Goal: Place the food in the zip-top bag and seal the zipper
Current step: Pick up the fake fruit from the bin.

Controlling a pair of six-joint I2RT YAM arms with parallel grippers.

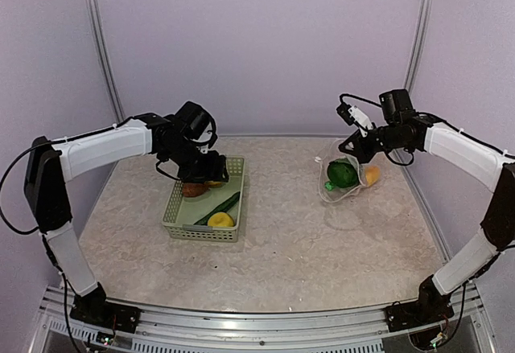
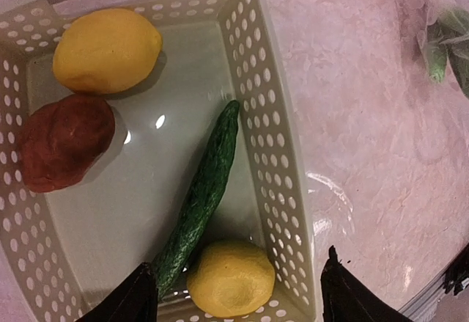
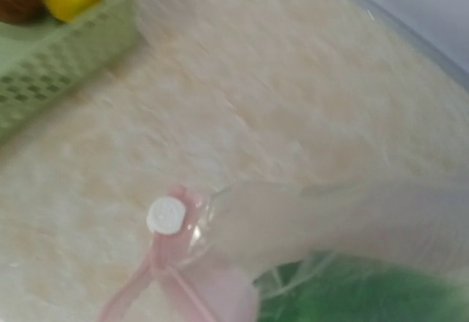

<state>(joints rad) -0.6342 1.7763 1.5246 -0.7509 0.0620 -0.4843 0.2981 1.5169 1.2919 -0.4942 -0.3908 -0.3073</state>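
While the left end effector (image 1: 208, 172) is hovering over the far end of the pale green basket (image 1: 201, 232), we are seeing its fingers (image 2: 132, 300) spread wide apart in the left wrist view, clamping nothing. Four pieces of the food are lying in the basket. A yellow lemon (image 2: 108, 49) is sitting by one end wall with a brown piece (image 2: 64, 140) just beside it. A long green cucumber (image 2: 201, 197) is slanting across the floor, and a second lemon (image 2: 231, 278) is touching the cucumber's lower end.

The zip-top bag (image 1: 331, 192) is resting on the tabletop (image 1: 322, 248), well apart from the basket on the right side, and it is already holding a green leafy piece (image 1: 342, 174) and an orange piece (image 1: 372, 174). The right end effector (image 1: 356, 150) is sitting at the bag's upper edge, but we cannot tell whether it is pinching the film or only touching it — the right wrist view is blurred, with clear plastic across the lower part of the frame. There we are making out a pink tab (image 3: 167, 216) with a white round cap lying against the bag; the zipper is too smeared for us to follow.
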